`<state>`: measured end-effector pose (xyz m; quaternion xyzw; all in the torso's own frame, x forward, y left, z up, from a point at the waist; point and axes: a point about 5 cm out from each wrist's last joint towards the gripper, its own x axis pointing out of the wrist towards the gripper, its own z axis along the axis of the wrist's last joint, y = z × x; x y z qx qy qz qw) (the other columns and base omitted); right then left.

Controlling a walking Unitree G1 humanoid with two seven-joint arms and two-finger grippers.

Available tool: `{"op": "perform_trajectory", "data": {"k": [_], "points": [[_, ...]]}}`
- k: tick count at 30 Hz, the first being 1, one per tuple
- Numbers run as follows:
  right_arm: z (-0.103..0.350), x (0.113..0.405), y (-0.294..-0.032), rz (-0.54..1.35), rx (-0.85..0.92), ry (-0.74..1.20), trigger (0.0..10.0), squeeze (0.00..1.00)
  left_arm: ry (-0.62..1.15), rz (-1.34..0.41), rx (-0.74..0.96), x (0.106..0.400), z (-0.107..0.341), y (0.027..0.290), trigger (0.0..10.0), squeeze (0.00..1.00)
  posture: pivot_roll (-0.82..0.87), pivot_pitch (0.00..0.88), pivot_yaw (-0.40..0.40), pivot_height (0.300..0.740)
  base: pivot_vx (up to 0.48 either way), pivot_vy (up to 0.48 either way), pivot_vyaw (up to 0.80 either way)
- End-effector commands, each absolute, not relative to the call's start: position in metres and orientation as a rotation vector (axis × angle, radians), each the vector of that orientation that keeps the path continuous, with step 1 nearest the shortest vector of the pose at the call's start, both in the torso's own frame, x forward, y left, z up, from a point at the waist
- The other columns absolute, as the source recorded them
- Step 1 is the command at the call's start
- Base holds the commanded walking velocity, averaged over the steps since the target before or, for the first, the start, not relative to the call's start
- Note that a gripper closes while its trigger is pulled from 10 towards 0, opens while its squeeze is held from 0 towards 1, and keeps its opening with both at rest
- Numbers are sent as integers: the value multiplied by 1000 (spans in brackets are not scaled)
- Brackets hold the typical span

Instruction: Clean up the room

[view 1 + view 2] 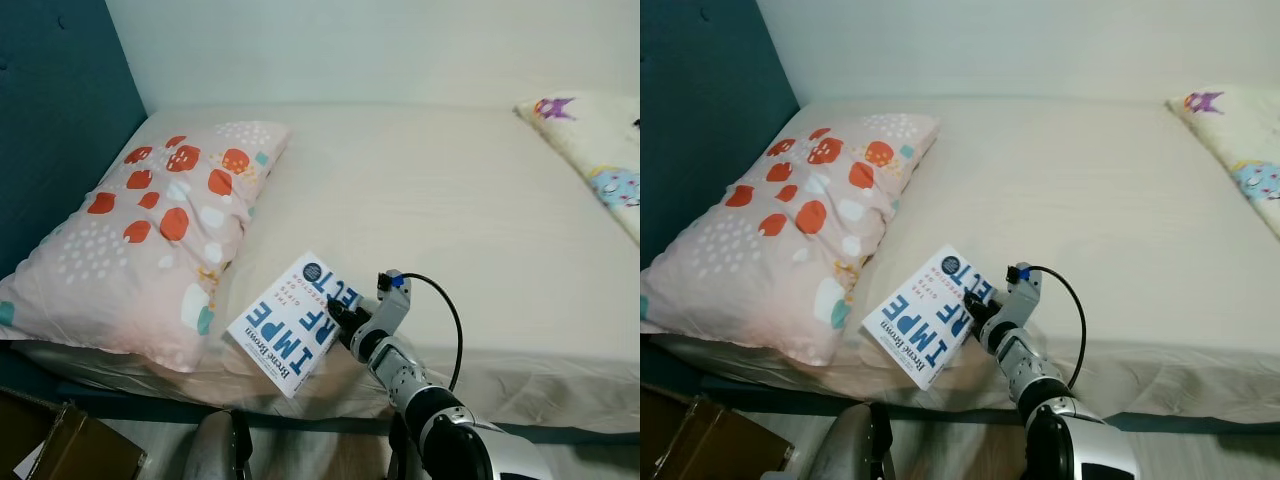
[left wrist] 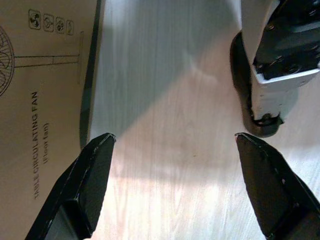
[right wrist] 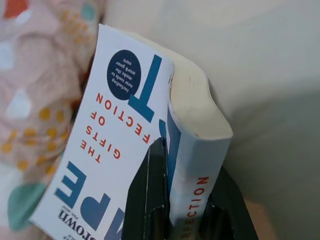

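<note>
Here the right gripper (image 1: 340,318) is clamped on the white paperback book with blue lettering (image 1: 295,322), near the cream bed's (image 1: 430,200) front edge beside the spotted pink pillow (image 1: 150,235). Light but floppy, it probably holds best near the spine. The left gripper (image 2: 172,185) hangs spread apart.

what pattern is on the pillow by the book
Pale pink pillow with red-orange blobs, white dots and teal patches; clearest in the left eye view.

Book at the bed's near edge
The book (image 1: 297,322) is held just above the bed (image 1: 450,220), just right of the pillow (image 1: 150,235), with the right gripper (image 1: 340,318) at its right side.
</note>
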<state>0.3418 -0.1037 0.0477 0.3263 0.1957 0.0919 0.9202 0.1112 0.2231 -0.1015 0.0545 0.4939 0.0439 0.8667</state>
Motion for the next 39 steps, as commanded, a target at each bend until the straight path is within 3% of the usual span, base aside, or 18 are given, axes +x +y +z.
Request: {"op": "perform_trajectory", "data": {"k": [1, 6, 7, 16, 20, 22, 32, 33, 34, 35, 36, 37, 38, 39], "points": [[20, 324, -133, -66, 723, 468, 10000, 0, 1055, 95, 127, 98, -103, 231, 10000, 0, 253, 302, -17, 520, 0, 0, 0], [22, 325, -142, -169, 877, 394, 10000, 0, 1053, 95, 139, 90, -102, 238, 10000, 0, 272, 312, -9, 520, 0, 0, 0], [31, 332, -147, -232, 997, 313, 10000, 0, 1054, 98, 145, 82, -101, 243, 10000, 0, 299, 324, 2, 520, 0, 0, 0], [69, 357, -169, -407, 1189, 111, 10000, 0, 1031, 96, 154, 73, -99, 249, 10000, 0, 354, 364, 9, 520, 0, 0, 0], [89, 370, -154, -308, 1182, 94, 10000, 0, 1013, 85, 156, 73, -98, 248, 10000, 0, 355, 376, 10, 520, 0, 0, 0], [102, 379, -128, -205, 1188, 111, 10000, 0, 1006, 71, 156, 74, -98, 245, 10000, 0, 358, 381, 11, 520, 0, 0, 0], [123, 387, -102, -151, 1341, 83, 10000, 0, 991, 43, 159, 72, -98, 239, 10000, 0, 376, 391, 8, 520, 0, 0, 0], [131, 389, -91, -91, 1359, 74, 10000, 173, 989, 40, 159, 72, -98, 238, 10000, 0, 371, 392, 9, 520, 0, 0, 0], [131, 389, -91, -91, 1359, 74, 10000, 173, 989, 40, 159, 72, -98, 238, 10000, 0, 371, 392, 9, 520, 0, 0, 0], [137, 391, -82, -33, 1359, 70, 10000, 302, 991, 38, 159, 71, -98, 238, 10000, 0, 367, 391, 9, 520, 0, 0, 0], [142, 391, -71, 34, 1349, 71, 10000, 518, 994, 35, 160, 70, -99, 238, 10000, 0, 364, 391, 9, 520, 0, 0, 0], [142, 391, -71, 34, 1349, 71, 10000, 518, 994, 35, 160, 70, -99, 238, 10000, 0, 364, 391, 9, 520, 0, 0, 0], [146, 391, -62, 93, 1341, 73, 10000, 647, 996, 34, 160, 70, -99, 237, 10000, 0, 358, 392, 9, 520, 0, 0, 0], [148, 389, -52, 153, 1311, 88, 10000, 851, 998, 31, 160, 70, -99, 237, 10000, 0, 354, 391, 10, 520, 0, 0, 0]]}}
